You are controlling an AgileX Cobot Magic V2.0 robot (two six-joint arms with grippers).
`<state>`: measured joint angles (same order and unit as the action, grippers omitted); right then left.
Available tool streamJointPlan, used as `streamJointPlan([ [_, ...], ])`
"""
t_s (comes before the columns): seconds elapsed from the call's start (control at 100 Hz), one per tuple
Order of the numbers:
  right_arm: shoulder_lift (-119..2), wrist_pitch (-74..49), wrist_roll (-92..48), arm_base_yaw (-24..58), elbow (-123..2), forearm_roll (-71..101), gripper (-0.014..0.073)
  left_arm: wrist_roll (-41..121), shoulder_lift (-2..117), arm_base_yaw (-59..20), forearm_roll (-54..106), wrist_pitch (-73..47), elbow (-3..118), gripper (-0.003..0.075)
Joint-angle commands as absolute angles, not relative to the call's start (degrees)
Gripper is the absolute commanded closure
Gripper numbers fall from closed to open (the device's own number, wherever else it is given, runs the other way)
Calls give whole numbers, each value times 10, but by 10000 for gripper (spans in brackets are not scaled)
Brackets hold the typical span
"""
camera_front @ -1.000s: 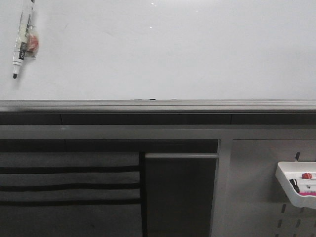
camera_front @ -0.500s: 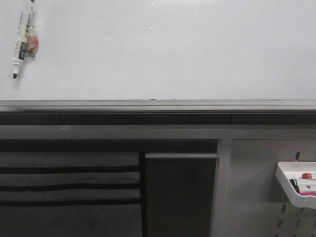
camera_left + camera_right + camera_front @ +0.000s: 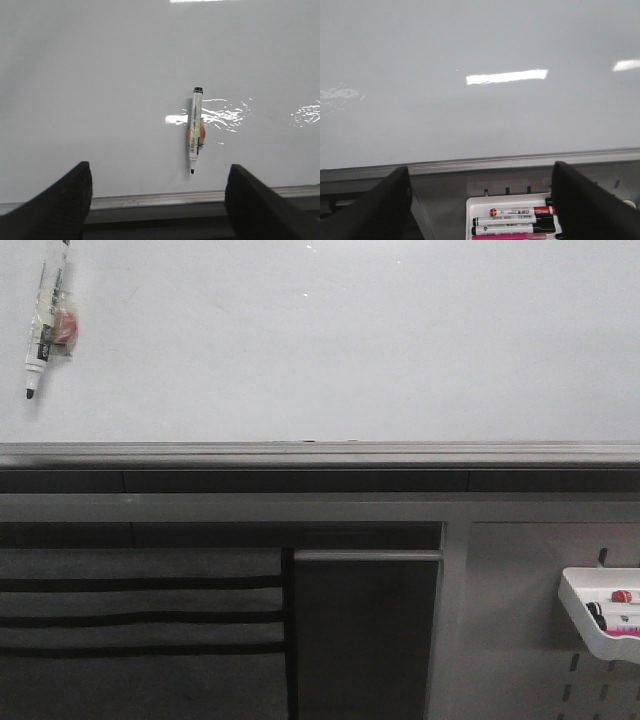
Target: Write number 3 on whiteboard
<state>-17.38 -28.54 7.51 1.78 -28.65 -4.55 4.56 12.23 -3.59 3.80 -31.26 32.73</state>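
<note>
Whiteboard [image 3: 330, 340] first: fills the upper half of the front view, glossy and plain white, sitting right above the grey edge rail [image 3: 320, 452]. No number 3 anywhere on it, not even a first stroke, so nothing written yet by the look of it.

Stuck to the board up at the far left: a marker [image 3: 45, 315], hanging tip down, cap off. Held on by some reddish blob at mid-barrel (probably a magnet or clip, too blurry to call). Parked there presumably so it can be plucked straight off the surface.

Left gripper [image 3: 159, 172]: spread wide, holding nothing, aimed at the board with that marker [image 3: 195, 131] sitting between the two fingers in its wrist view but well short of contact. Looks like a line-up for the grab.

Right gripper [image 3: 480, 172]: also gaping and empty, hovering over the white tray [image 3: 470, 210] of spare pens hooked onto the perforated panel [image 3: 520, 620]. Seems out of the job for now.
</note>
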Motion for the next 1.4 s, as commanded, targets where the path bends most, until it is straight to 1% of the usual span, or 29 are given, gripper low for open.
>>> streamJointPlan([
  [0.0, -183, -237, 34, 29, -308, -13, 74, 60, 155, -37, 59, -264, 344, 206],
  [0.12, -183, -230, -29, 61, -308, 43, 74, 93, 212, -52, 96, -262, 352, 206],
  [0.29, -183, -204, -35, 110, -308, 47, 74, 93, 312, -87, 97, -219, 353, 206],
  [0.41, -183, -190, -35, 129, -308, 47, 74, 94, 391, -111, 94, -163, 353, 206],
  [0.57, -183, -189, -35, 133, -307, 47, 74, 94, 494, -142, 91, -82, 358, 206],
  [0.68, -183, -190, -35, 133, -307, 47, 74, 94, 566, -161, 59, -40, 374, 206],
  [0.75, -183, -190, -35, 133, -307, 47, 74, 94, 607, -162, 33, -22, 385, 206],
  [1.03, -183, -195, -35, 133, -307, 47, 74, 93, 725, -143, 33, 40, 427, 211],
  [1.12, -183, -199, -35, 133, -307, 47, 74, 93, 753, -143, 33, 46, 443, 238],
  [1.39, -183, -213, -35, 133, -307, 47, 74, 93, 798, -143, 33, 89, 454, 367],
])
